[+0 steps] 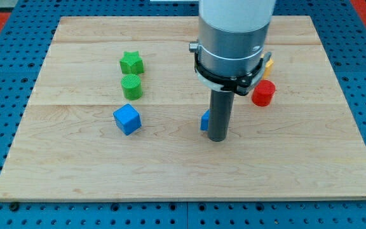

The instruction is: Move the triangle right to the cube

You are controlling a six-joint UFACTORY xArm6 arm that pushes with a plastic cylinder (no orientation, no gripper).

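Blue triangle (204, 120) right of blue cube (127, 119)

My tip (217, 138) sits on the wood counter (297, 165), near the middle. A small blue piece (204, 120) peeks out just left of the rod, touching it; its shape is mostly hidden. The blue cube (127, 119) is well off to the left. Above it stand a green cylinder (131, 86) and a green star (131, 62). On the right are a red cylinder (263, 93) and a bit of yellow block (269, 64).

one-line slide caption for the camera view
My tip beside a mostly hidden blue block, right of the blue cube on the wooden board.
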